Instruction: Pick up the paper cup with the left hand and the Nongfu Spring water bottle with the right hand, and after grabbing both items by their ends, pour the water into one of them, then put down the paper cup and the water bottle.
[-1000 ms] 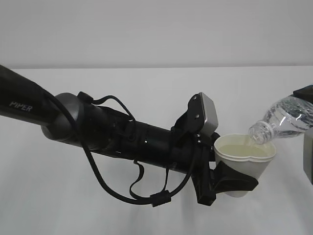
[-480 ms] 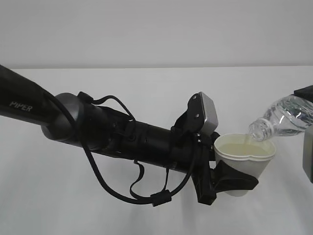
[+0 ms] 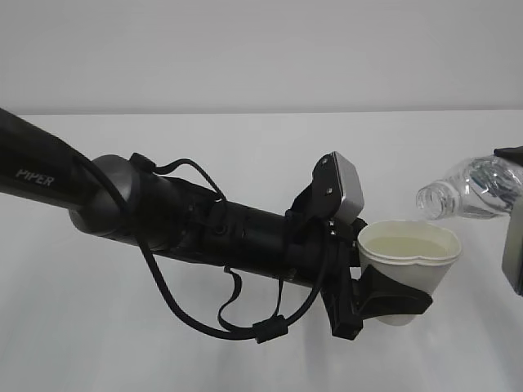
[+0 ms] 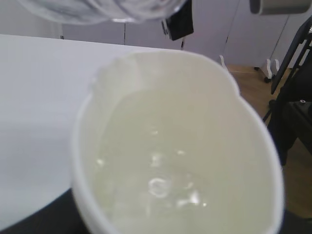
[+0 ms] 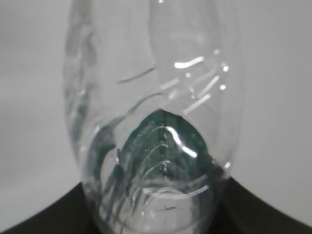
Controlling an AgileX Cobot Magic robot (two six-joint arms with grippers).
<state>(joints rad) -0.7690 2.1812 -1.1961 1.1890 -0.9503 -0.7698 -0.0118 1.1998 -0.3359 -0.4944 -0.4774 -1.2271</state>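
Now the left hand (image 3: 384,298) pinches the small white paper cup (image 3: 409,265) low to keep water (image 4: 161,175) in; the right hand (image 3: 513,245) pinches the clear ribbed plastic bottle (image 3: 470,189) tipped above

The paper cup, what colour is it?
Creamy white paper cup; the exterior view shows it best.

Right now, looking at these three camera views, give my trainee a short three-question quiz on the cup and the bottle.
1. True or false: the paper cup stands on the table.
2. What holds the cup: A) the left gripper, B) the right gripper, C) nothing?
3. Fill in: the bottle mouth sits above and to the ___ of the cup rim in the exterior view.

Key: 1 false, it is held in the air with water inside. 2 A. 3 right.
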